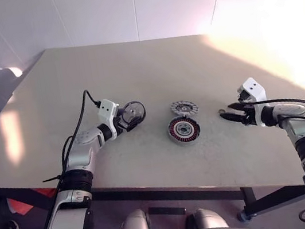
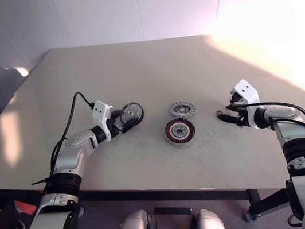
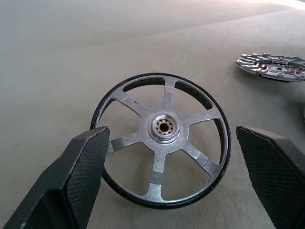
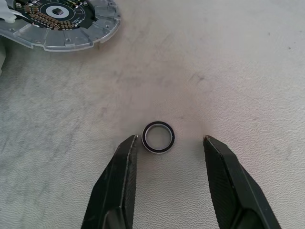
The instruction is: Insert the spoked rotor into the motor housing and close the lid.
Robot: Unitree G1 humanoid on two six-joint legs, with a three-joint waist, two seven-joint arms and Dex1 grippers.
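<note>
The spoked rotor, a black rim with grey spokes, stands tilted up on its edge at the tips of my left gripper, left of centre on the table. That gripper is open: one finger overlaps the rim, and the other stands just clear of it. The motor housing, with copper windings inside, sits mid-table. The pale grey lid lies flat just behind it. My right gripper is open low over the table to the right, its fingertips on either side of a small black ring without touching it.
The beige table stretches far back, with its front edge close to me. Strong glare washes out its far right corner. A cable loops from my left wrist.
</note>
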